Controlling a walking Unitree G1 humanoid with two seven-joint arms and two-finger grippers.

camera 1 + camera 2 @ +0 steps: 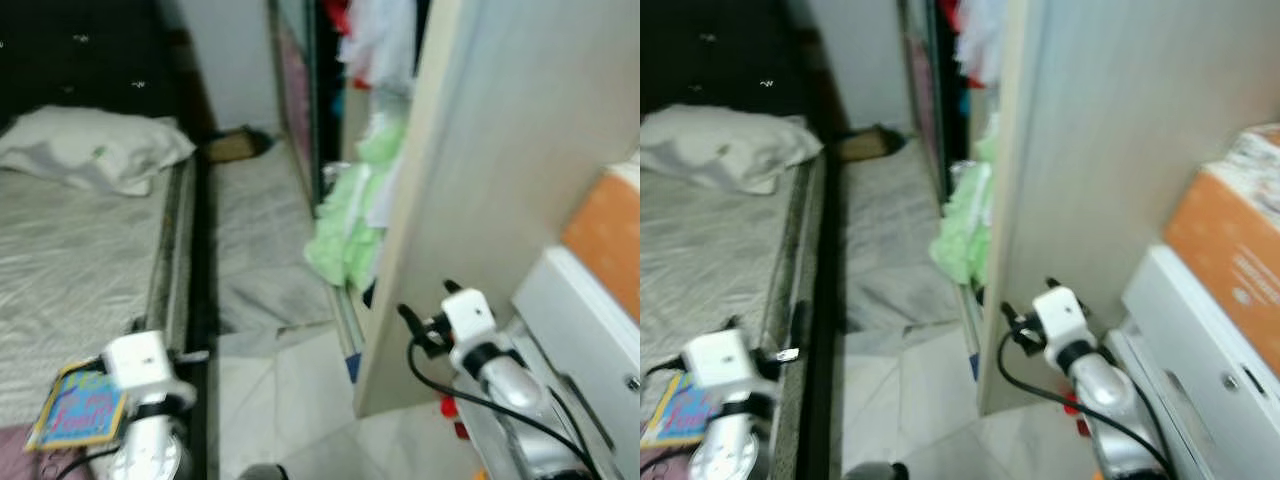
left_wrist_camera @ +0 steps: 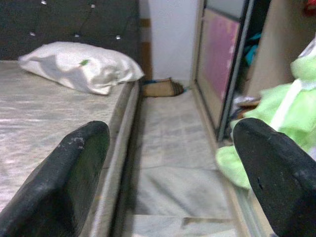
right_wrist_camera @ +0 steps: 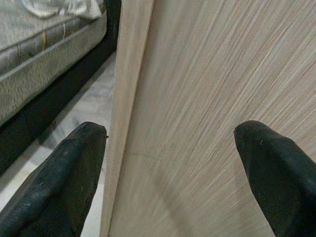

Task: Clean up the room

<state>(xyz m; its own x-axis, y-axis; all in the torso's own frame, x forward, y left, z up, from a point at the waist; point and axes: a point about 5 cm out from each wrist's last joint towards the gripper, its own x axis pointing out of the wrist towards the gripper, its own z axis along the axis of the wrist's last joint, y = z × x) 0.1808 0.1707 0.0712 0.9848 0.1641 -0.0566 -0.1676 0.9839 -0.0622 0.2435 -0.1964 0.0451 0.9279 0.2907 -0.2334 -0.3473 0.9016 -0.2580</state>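
Light green clothes point(image 1: 345, 225) hang at the edge of the open wardrobe point(image 1: 300, 90); they also lie ahead of the left wrist camera as green clothes point(image 2: 291, 128). My left gripper point(image 2: 173, 163) is open and empty, low at the bed's edge, pointing along the aisle. A colourful booklet point(image 1: 80, 405) lies on the bed beside my left wrist. My right gripper point(image 1: 425, 305) is open and empty, its fingers point(image 3: 69, 173) close to a light wooden wardrobe panel point(image 3: 212, 98).
A white pillow point(image 1: 95, 145) lies at the head of the bed. A brown slipper point(image 2: 160, 88) sits at the aisle's far end by the wall. Grey tiles cover the aisle. A white cabinet point(image 1: 590, 320) with an orange box point(image 1: 610, 240) stands right. Small red items point(image 1: 450, 405) lie on the tiles.
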